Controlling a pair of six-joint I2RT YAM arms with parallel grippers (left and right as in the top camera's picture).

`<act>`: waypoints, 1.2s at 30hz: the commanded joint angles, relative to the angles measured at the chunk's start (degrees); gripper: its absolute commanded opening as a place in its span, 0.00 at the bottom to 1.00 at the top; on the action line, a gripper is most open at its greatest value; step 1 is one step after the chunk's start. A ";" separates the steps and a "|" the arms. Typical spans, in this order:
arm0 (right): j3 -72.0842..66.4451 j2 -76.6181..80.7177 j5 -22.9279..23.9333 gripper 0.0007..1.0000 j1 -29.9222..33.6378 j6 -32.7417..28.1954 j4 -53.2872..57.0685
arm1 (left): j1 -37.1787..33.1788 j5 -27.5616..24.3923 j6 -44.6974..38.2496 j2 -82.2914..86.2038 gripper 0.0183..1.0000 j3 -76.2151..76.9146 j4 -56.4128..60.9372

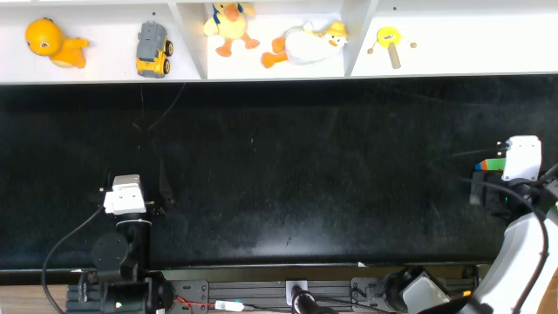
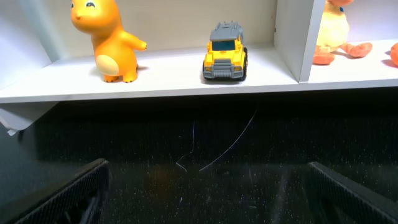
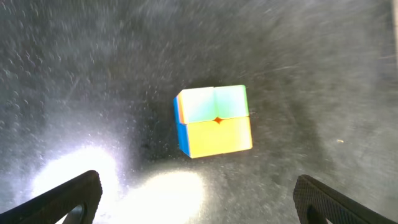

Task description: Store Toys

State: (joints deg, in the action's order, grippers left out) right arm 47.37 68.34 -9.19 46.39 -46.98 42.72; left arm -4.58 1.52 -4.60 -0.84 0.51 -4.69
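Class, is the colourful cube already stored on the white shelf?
No, the cube lies on the black table, well away from the shelf.

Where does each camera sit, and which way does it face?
Top: overhead, looking down on black table and white shelf; left arm, right arm show.
Left wrist: low over the table, facing the shelf; open left gripper shows.
Right wrist: looking down at the cube; open right gripper shows.
Shared: top and left wrist both show the yellow truck.

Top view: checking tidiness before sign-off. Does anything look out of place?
Yes: the cube sits out on the table, not on the shelf. On the shelf, the white duck lies tipped over.
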 commanded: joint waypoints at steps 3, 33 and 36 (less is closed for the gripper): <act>-0.09 8.68 -0.24 1.00 3.76 -7.69 -5.05 | 0.26 -0.52 0.17 0.68 1.00 -0.07 -0.13; -0.15 18.64 -13.25 0.94 6.78 0.76 -14.29 | 0.26 -0.52 0.17 0.68 1.00 -0.07 -0.15; -0.15 19.04 -13.20 0.93 6.78 0.79 -14.47 | 0.26 -0.52 0.17 0.68 1.00 -0.07 -0.13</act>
State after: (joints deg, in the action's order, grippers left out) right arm 47.22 86.61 -21.19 53.47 -46.50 28.51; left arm -4.58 1.52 -4.60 -0.84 0.51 -4.69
